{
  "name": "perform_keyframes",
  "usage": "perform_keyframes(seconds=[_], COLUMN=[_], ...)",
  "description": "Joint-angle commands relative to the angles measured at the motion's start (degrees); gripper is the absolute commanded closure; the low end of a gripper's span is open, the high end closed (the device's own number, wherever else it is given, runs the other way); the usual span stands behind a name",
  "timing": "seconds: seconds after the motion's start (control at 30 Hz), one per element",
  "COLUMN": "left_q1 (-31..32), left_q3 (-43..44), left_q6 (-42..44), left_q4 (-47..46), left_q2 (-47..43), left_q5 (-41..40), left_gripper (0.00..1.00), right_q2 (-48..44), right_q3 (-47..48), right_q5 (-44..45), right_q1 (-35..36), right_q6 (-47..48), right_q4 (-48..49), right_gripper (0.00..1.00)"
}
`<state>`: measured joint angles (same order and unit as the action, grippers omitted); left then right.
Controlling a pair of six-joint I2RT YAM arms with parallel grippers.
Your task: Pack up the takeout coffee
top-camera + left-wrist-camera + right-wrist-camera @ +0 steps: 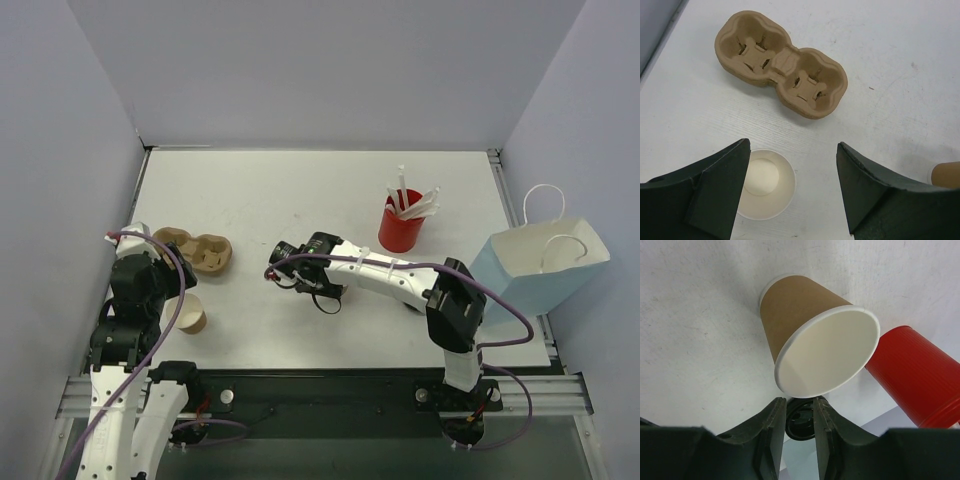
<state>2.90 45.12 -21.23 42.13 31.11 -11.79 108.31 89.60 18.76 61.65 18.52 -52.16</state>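
No cup with a black lid on it shows. My right gripper (800, 415) is slightly open and empty, close to the rim of a lidless tan paper cup (805, 315), white inside; a round black lid lies on the table beyond. In the top view this gripper (322, 290) is at mid-table, with that cup (341, 292) mostly hidden under the arm. My left gripper (792, 170) is open and empty above a second lidless tan cup (764, 182), which stands by its left finger. That cup also shows in the top view (192, 316), beside the left gripper (170, 292).
A brown pulp two-cup carrier (780, 62) lies beyond the left gripper and shows in the top view (196, 250). A red cup of white straws (402, 226) stands at the back right, close beside the right-hand cup (915, 375). An open blue bag (540, 265) stands at the right table edge.
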Motion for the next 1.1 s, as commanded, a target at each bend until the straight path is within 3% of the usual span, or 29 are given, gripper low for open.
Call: perform_keyframes(seconds=[0.0,0.27,0.57,0.7,0.8,1.07], left_q1=[0.1,0.1,3.9,7.6,11.4,20.6], left_q3=[0.2,-0.9,-2.9,-3.5,-3.6,-3.6], left_q6=[-0.6,0.9,3.8,4.2,4.4,4.2], left_q4=[-3.2,-6.2,-10.8,-12.2,-12.4,-12.2], left_q2=[-0.7,-1.0,1.8,3.3,4.0,4.5], left_q5=[-1.5,4.7,21.2,25.1,25.9,25.0], left_gripper=[0.21,0.21,0.21,0.21,0.21,0.22], right_q2=[-3.3,-12.3,-28.9,-34.7,-38.3,-37.6], right_q3=[0.7,2.1,-11.2,-15.4,-14.6,-17.2], right_q5=[1.1,-3.3,4.2,7.8,9.2,10.2], right_q1=[0.5,-1.3,-12.3,-19.6,-23.7,-32.1], right_q6=[0.3,-12.8,-38.0,-41.4,-41.2,-40.8], right_q4=[-1.9,-0.8,-0.7,-0.6,-0.4,2.9], right_gripper=[0.70,0.67,0.66,0.65,0.59,0.59])
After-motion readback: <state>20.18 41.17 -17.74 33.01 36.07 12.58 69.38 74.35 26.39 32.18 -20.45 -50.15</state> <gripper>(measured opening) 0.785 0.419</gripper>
